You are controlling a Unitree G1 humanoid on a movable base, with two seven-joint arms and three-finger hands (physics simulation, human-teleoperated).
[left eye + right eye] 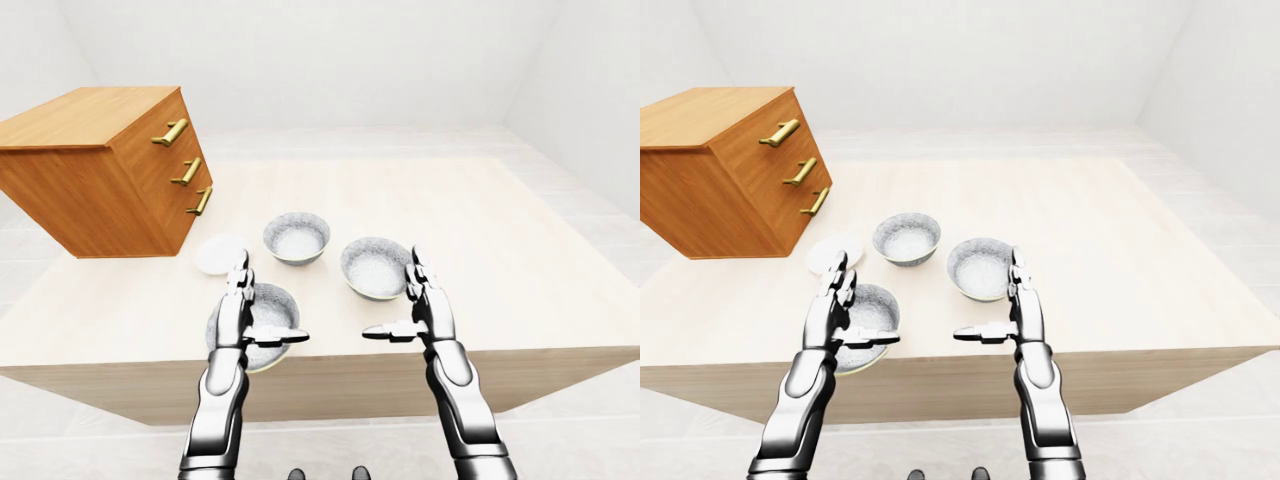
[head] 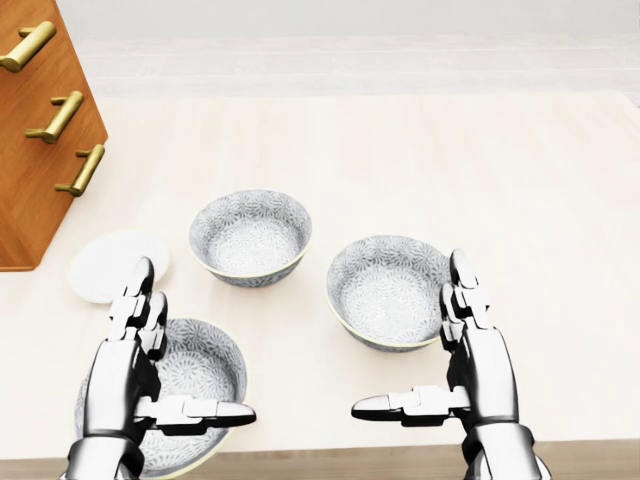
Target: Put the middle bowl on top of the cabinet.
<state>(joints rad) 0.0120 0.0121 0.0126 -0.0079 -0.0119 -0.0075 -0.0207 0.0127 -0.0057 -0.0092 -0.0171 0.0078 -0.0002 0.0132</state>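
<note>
Three grey patterned bowls stand on the pale wooden table (image 2: 420, 150). The middle bowl (image 2: 250, 235) lies highest in the head view, between the left bowl (image 2: 195, 375) and the right bowl (image 2: 385, 290). The wooden cabinet (image 1: 100, 170), with three brass handles, stands on the table at the upper left; its flat top is bare. My left hand (image 2: 180, 350) hovers open over the left bowl, fingers upright and thumb pointing right. My right hand (image 2: 420, 350) is open beside the right bowl's lower right rim. Neither hand holds anything.
A small white disc (image 2: 115, 262) lies flat between the cabinet and the left bowl. The table's near edge runs just under my wrists. White walls and a pale floor surround the table.
</note>
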